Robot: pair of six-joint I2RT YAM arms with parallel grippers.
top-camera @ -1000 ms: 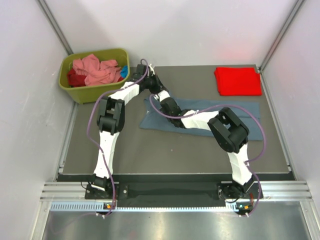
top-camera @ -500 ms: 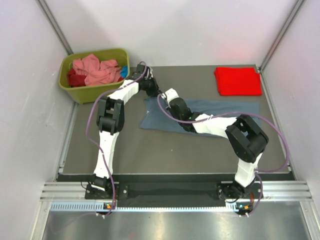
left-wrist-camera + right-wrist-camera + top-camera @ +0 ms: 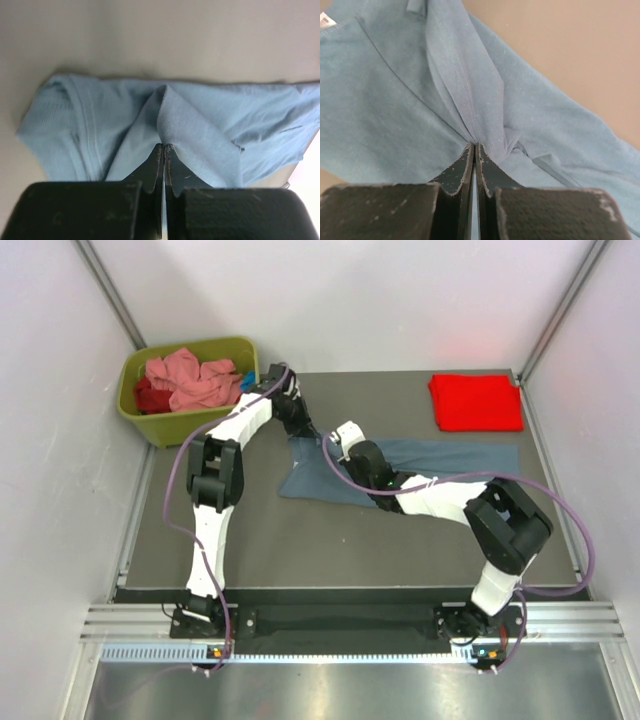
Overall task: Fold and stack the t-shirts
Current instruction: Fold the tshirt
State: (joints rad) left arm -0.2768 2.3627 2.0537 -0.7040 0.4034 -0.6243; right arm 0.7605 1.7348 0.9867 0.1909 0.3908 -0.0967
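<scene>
Though nowhere near finished, looking decent so far. One red shirt [image 3: 476,402] folded square and parked at 1 o'clock on the table [image 3: 300,540]. Next up, blue-grey shirt [image 3: 450,462] lying mid-table as a long strip, stretched from centre out toward 3 o'clock. Looks halved lengthwise but not yet squared up.

Over at its 9 o'clock end, left claw [image 3: 164,149] clamped tight on a raised ridge of that cloth. Just beside it, right claw [image 3: 474,146] likewise pinched closed on a seam fold, with the white neck label [image 3: 326,20] off at 10 o'clock in its own camera.

Probably mid-fold, set to carry that end over toward 3 o'clock. Plenty left though: finish this one, stack with the red, then dig the pink shirts [image 3: 190,380] and dark red shirt [image 3: 148,398] out of the green bin [image 3: 185,423] at 10 o'clock.
</scene>
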